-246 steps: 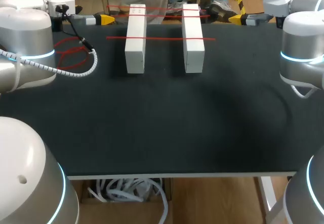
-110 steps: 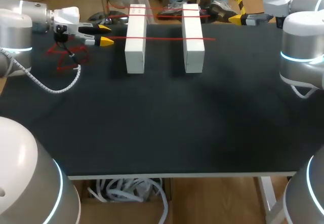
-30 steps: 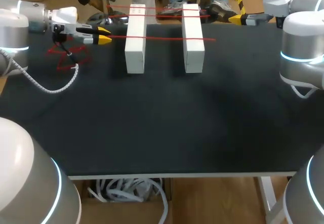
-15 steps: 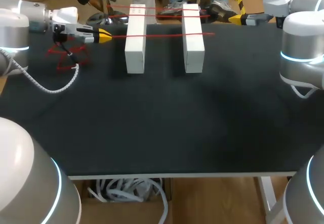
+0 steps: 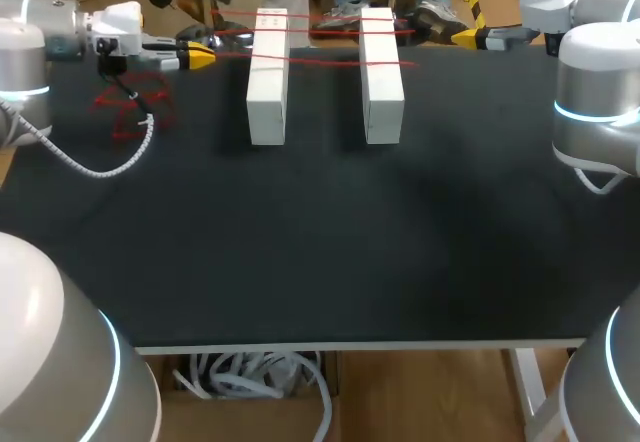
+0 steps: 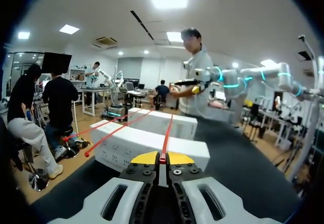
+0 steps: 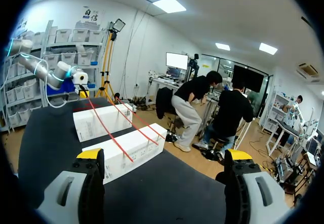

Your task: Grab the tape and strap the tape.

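A long red tape strand (image 5: pixel 320 60) lies across the tops of two white boxes, the left box (image 5: pixel 268 82) and the right box (image 5: pixel 381 82). My left gripper (image 5: pixel 200 57) is level with the box tops just left of the left box, shut on the strand's left end. In the left wrist view the yellow tips (image 6: pixel 163 158) pinch the tape (image 6: pixel 166 133), which runs ahead over both boxes. My right gripper (image 5: pixel 462 36) hangs at the back right, apart from the boxes. Its fingers (image 7: pixel 91 155) stand wide open around nothing, with the boxes ahead of the gripper (image 7: pixel 164 155).
Two more red strands (image 5: pixel 310 17) cross the boxes' far ends. A loose heap of red tape (image 5: pixel 130 112) lies on the black table (image 5: pixel 320 242) at the left, beside the left arm's white cable (image 5: pixel 110 167).
My left gripper closed on the tape's left end, then drew back and left; the strand slid toward the boxes' far ends. The right arm stayed still.
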You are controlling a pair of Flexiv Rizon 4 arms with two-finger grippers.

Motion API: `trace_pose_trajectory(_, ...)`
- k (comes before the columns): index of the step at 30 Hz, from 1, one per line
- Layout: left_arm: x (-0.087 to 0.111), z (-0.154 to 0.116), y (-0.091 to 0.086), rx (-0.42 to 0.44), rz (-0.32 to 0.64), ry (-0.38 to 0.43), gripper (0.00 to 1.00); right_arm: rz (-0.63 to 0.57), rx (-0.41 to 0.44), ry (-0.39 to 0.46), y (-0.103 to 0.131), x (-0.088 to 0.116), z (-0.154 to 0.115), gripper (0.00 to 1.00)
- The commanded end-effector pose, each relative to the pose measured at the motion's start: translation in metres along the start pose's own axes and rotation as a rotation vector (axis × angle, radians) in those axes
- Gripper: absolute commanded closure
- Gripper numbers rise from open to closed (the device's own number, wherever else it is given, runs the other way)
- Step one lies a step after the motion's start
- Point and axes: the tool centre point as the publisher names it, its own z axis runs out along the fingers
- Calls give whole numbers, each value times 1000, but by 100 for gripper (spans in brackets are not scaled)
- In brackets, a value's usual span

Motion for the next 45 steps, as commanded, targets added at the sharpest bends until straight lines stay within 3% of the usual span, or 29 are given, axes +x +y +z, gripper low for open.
trace_pose_trajectory(1, 15, -5, -13, 24, -14, -28, 100, 0, 0, 0, 0, 0, 0, 0)
trace_pose_trajectory(16, 45, -3, -78, 197, -25, -54, 100, 0, 0, 0, 0, 0, 0, 0)
trace_pose_trajectory(22, 49, 1, -100, 255, -83, -54, 100, 0, 0, 0, 0, 0, 0, 0)
trace_pose_trajectory(24, 49, 1, -111, 286, -158, -64, 100, 0, 0, 0, 0, 0, 0, 0)
trace_pose_trajectory(27, 50, 1, -122, 304, -150, -76, 100, 0, 0, 0, 0, 0, 0, 0)
trace_pose_trajectory(35, 54, 5, -137, 346, -163, -60, 100, 0, 0, 0, 0, 0, 0, 0)
trace_pose_trajectory(45, 60, 5, -164, 463, -213, -17, 100, 0, 0, 0, 0, 0, 0, 0)
